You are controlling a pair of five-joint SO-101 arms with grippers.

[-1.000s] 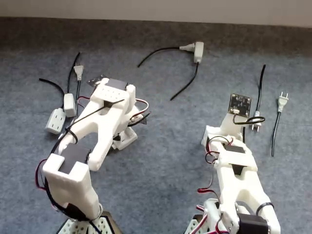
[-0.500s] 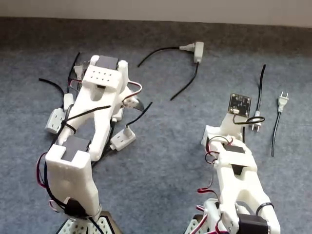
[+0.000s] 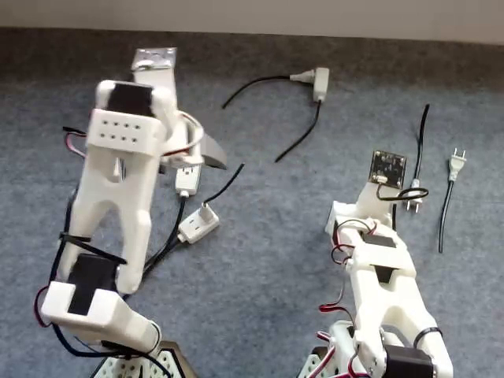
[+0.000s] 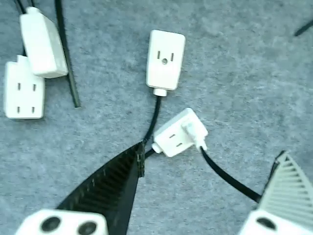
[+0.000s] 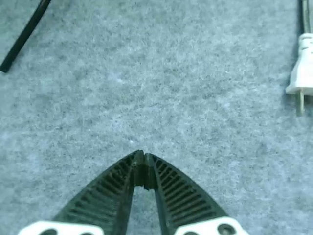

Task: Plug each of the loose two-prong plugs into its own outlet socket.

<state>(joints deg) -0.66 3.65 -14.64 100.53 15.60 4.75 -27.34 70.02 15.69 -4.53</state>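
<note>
On the grey mat (image 3: 268, 260), right under the left gripper (image 4: 211, 152), lay a socket (image 4: 171, 138) with a white plug (image 4: 194, 131) pushed into it. The left gripper's two fingers were spread wide and held nothing. That was likely because this plug was already in, so it did not need holding. The left arm was up high over the mat, which gave its camera a good look at the things below.

Just beside that pair lay an empty socket (image 4: 165, 59) with its holes facing up. It was probably waiting for a plug.

The right gripper (image 5: 144, 169) was closed tight, tip to tip, with nothing in it. It hung low over bare mat. A loose plug (image 5: 302, 68) lay off to one side of it, with its prongs showing. This arm seemed to be resting until its turn came.

The left wrist view gave the close look. It showed the white plug sitting snug against its socket. It also showed a slotted socket (image 4: 21, 95) with a white block (image 4: 41, 44) touching it. In the high view the left arm stood over that spot.

The high view gave the big picture. A second loose plug (image 3: 457, 164) lay near the mat's right side, not far from the first one (image 3: 412, 203). A far pair (image 3: 319, 81) at the back of the mat looked joined too. A third loose plug was hidden behind the left arm, so three plugs probably had no socket yet.
</note>
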